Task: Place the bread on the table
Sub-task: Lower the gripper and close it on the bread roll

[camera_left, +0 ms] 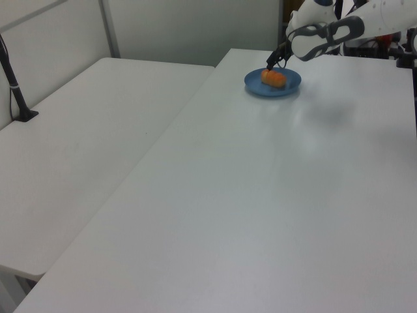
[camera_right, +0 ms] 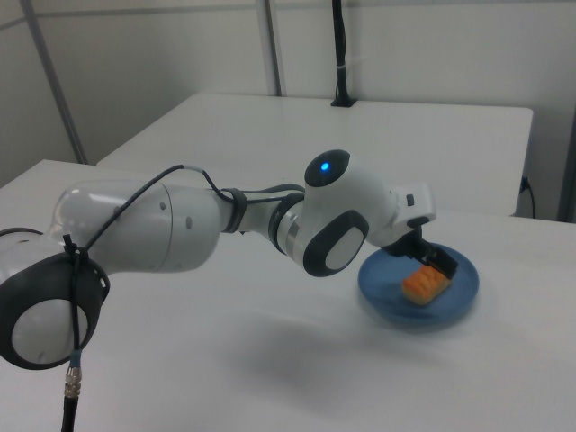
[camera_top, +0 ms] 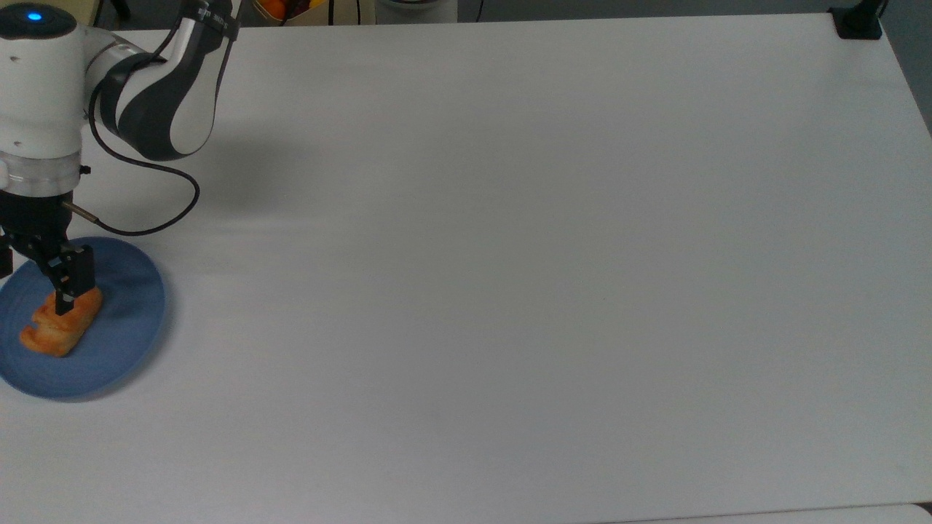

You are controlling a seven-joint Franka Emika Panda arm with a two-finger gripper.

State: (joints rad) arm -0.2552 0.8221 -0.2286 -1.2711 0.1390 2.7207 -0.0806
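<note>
Hovering at the bread (camera_top: 60,327) on the blue plate (camera_top: 124,342), the gripper (camera_top: 44,291) is reaching down over the white counter (camera_top: 510,255); its fingers (camera_top: 69,287) are seemingly spread around the pastry, though I cannot tell for sure.

Evenly and brightly lit from overhead, with soft diffuse light and no hard glare on the matte white table (camera_top: 510,255). Only faint, blurred shadows: a grey smudge beside the arm (camera_top: 156,102) in the top view, a dim patch on the tabletop at the left view's right, a soft dark pool under the arm in the right view, and a thin dark rim under the blue plate (camera_top: 131,342). Slightly soft and grainy throughout, perhaps with a cool cast, and detail at the gripper (camera_right: 438,262) lost in dark blur.
</note>
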